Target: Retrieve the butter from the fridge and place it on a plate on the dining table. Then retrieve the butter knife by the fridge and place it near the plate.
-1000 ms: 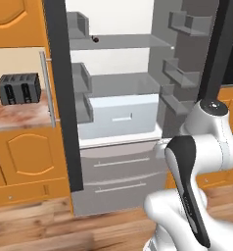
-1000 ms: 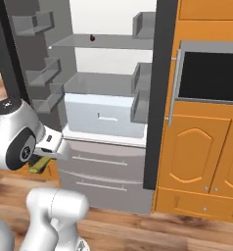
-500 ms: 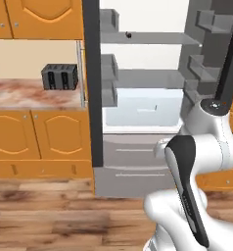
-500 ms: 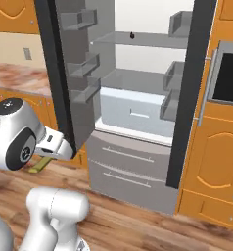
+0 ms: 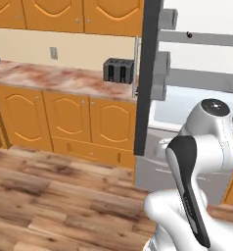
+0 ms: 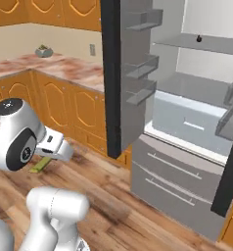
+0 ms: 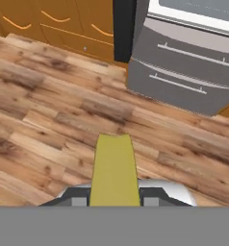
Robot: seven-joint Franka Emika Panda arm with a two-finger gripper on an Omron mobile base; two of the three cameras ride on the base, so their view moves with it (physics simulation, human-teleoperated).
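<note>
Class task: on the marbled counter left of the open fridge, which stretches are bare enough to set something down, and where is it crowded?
The counter lies bare from the small dish near its far left corner to the black toaster. It is tight at the fridge end, where the toaster sits close beside the open door.

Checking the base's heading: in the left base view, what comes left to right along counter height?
Marbled counter → black toaster → open fridge door → fridge interior → arm's white joint.
</note>
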